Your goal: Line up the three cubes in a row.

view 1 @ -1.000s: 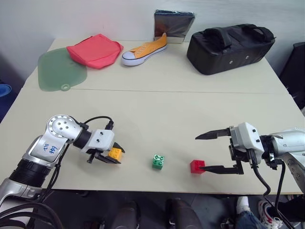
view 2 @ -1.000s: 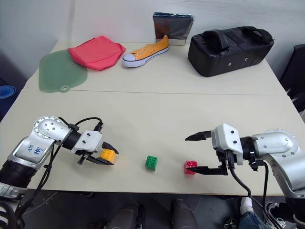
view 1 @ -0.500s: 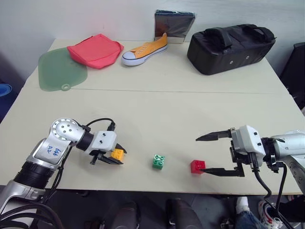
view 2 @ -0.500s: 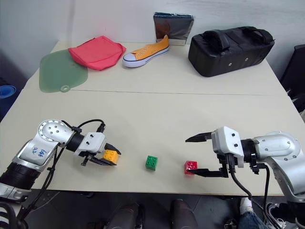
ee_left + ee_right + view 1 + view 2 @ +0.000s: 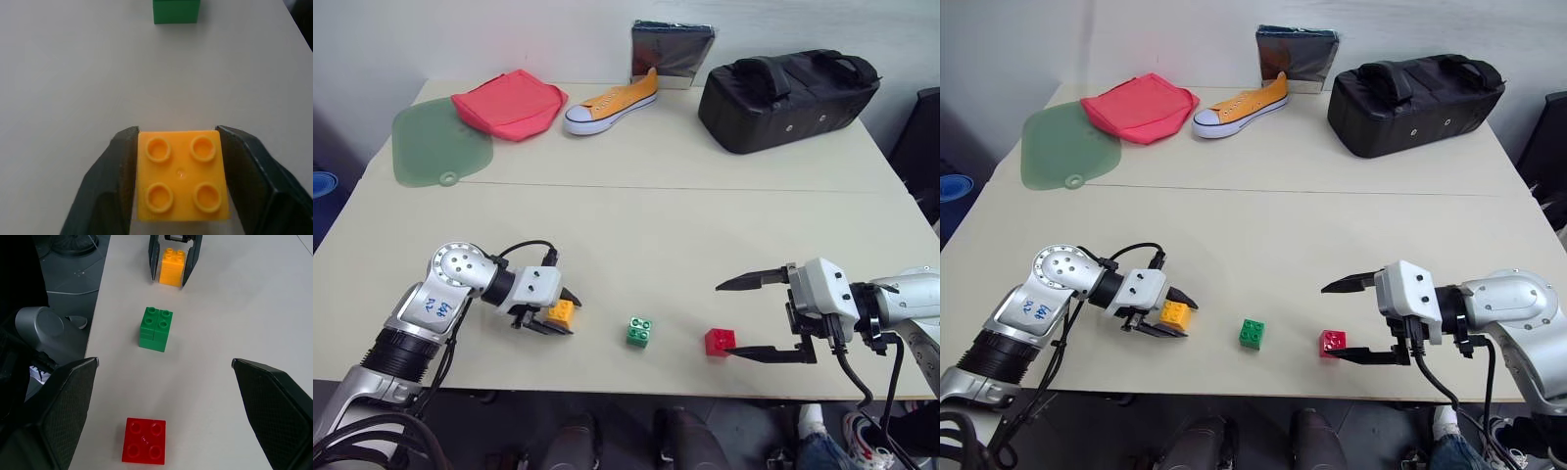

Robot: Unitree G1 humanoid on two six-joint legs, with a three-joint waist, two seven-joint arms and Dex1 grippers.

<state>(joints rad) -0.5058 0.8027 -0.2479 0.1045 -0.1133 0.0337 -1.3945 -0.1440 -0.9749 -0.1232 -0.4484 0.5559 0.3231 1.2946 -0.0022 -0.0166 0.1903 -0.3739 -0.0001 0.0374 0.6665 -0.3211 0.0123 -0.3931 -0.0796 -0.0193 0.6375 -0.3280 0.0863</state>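
From where I sit, the left gripper (image 5: 554, 314) is low on the worktop (image 5: 636, 215) near its front edge, and its two black fingers (image 5: 110, 181) flank the yellow-orange cube (image 5: 559, 312), which sits studs-up on the surface; in the left wrist view a thin sliver of gap shows on each side of the block, so I read the fingers as loosened around it rather than clamped. A second ago they were pressed tight on that same cube, and arm and block sat a little farther left on the worktop; now the cube has come slightly closer to the green cube (image 5: 639, 332). The green cube rests near the front edge, between the other two, and has not shifted. The red cube (image 5: 720, 341) lies to its right, also unmoved, with the lower finger of the right gripper (image 5: 728, 315) just beside it; I cannot tell whether they touch. The right gripper's fingers are spread wide apart with nothing between them, just as in the earlier frames, and that arm has not changed its pose. In the right wrist view the three cubes run in a rough line, red nearest, green in the middle, yellow-orange farthest. At the far side of the worktop the orange shoe (image 5: 610, 101), red pouch (image 5: 509, 103), green mat (image 5: 440, 143) and black bag (image 5: 787, 96) sit as before.
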